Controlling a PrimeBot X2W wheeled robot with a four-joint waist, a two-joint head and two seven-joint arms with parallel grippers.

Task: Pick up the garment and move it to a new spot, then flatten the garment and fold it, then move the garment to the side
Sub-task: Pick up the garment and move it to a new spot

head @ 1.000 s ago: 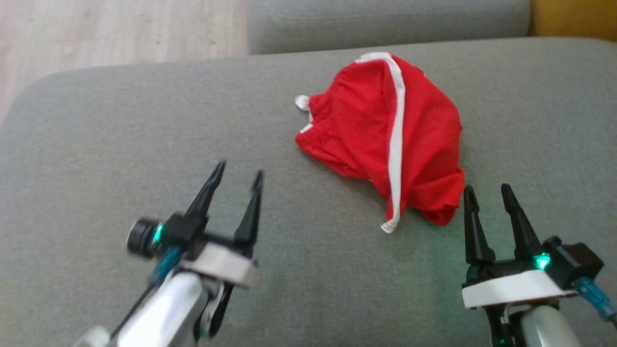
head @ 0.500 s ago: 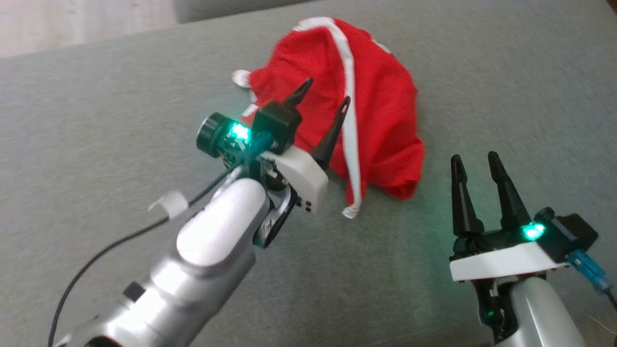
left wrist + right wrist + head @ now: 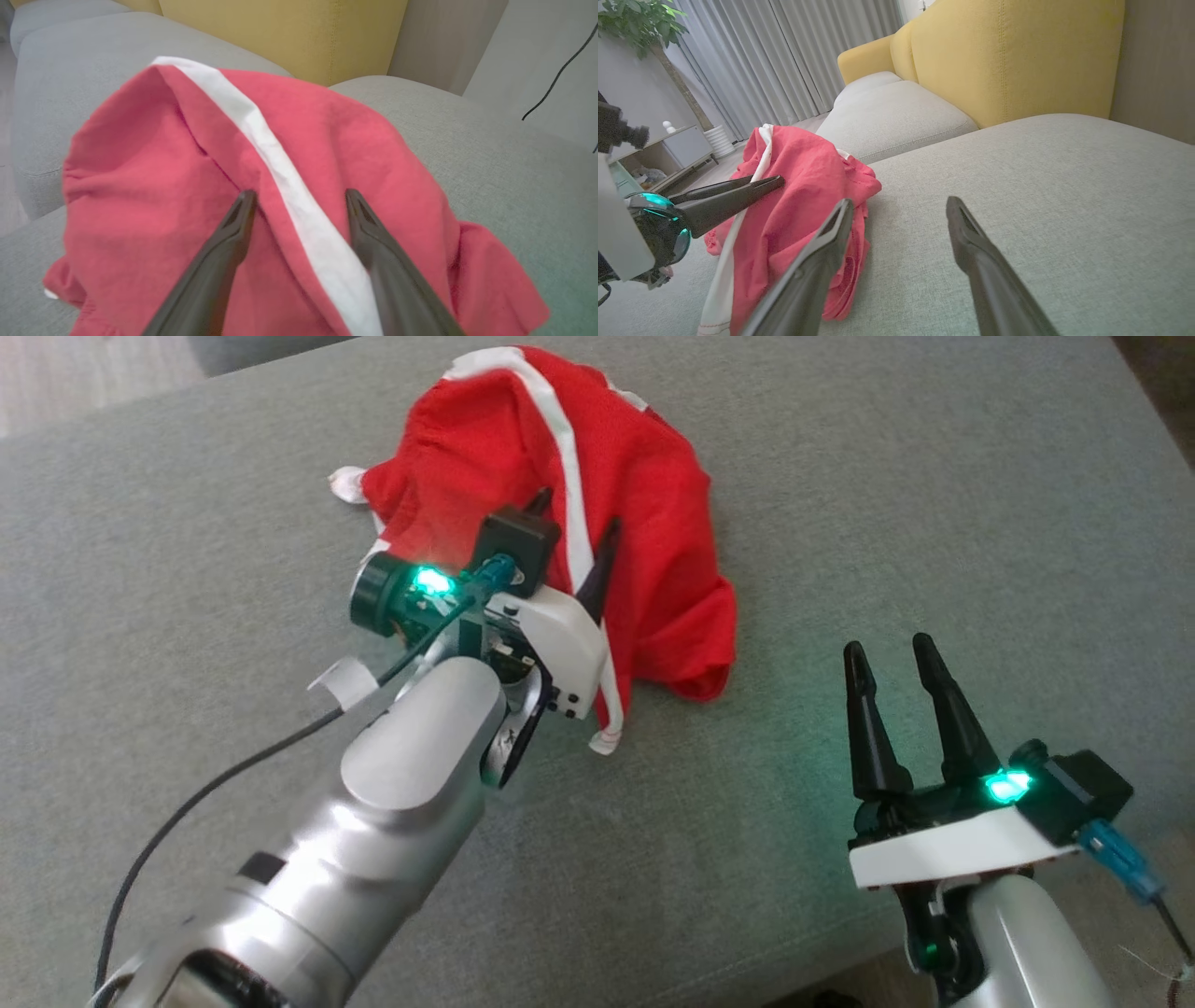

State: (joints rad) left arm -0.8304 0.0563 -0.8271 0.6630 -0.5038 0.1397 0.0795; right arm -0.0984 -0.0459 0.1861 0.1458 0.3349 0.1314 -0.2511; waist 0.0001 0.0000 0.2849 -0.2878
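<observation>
Both spread, empty: left end effector (image 3: 577, 513) over red garment (image 3: 653, 504), straddling white stripe (image 3: 560, 439); right end effector (image 3: 887, 644) nearby above sofa (image 3: 934, 476).

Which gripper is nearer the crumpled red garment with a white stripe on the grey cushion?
Left. The left gripper is over the crumpled red garment, open fingers straddling its white stripe; the right gripper, also open, sits beside it above bare grey cushion.
</observation>
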